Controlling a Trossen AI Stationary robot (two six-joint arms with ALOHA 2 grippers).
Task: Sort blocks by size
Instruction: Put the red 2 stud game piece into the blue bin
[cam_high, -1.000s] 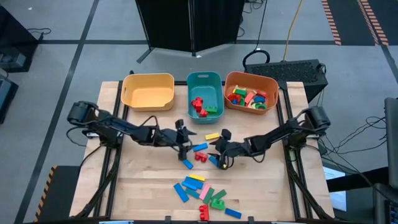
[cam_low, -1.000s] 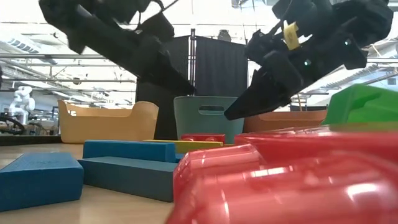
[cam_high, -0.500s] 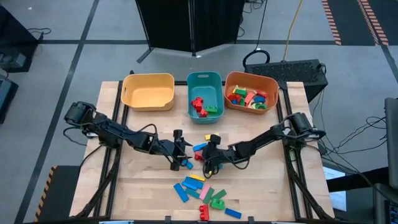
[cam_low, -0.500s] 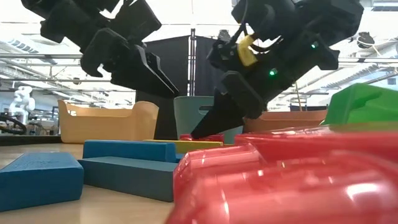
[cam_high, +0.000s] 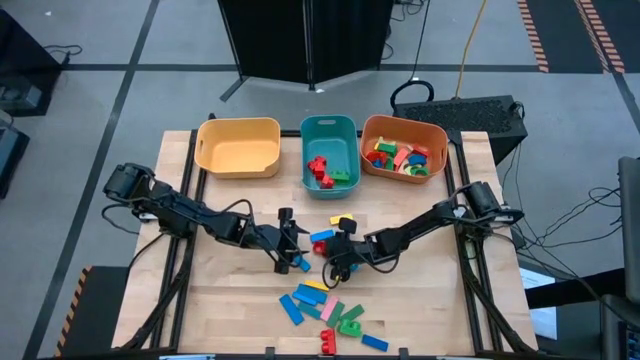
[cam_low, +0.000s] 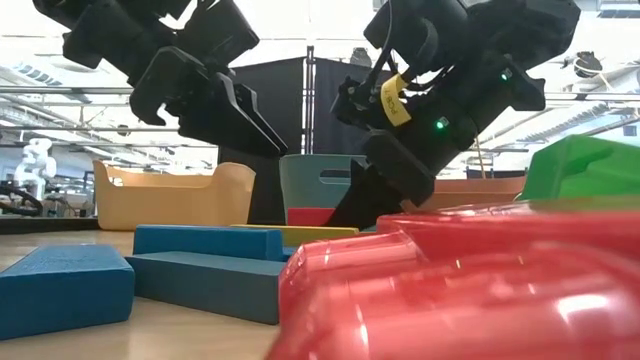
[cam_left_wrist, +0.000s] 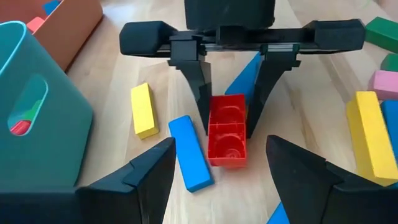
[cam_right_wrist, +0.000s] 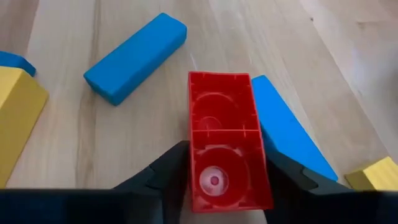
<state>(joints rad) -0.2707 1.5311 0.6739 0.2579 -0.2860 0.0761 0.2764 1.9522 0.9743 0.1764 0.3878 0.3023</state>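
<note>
Near the tabletop's middle, the right gripper (cam_right_wrist: 217, 180) clamps the red two-stud brick (cam_right_wrist: 225, 146) by its long sides (light, rigid, slick plastic); the left gripper (cam_left_wrist: 217, 177) waits beside it, fingers apart.

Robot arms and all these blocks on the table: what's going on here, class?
Two arms are sorting blocks into bins. The right gripper has its fingers on either side of a red two-stud brick lying on the table. The left gripper hovers open just opposite. The teal bin and orange bin hold blocks, the yellow bin none; a loose pile waits.
</note>
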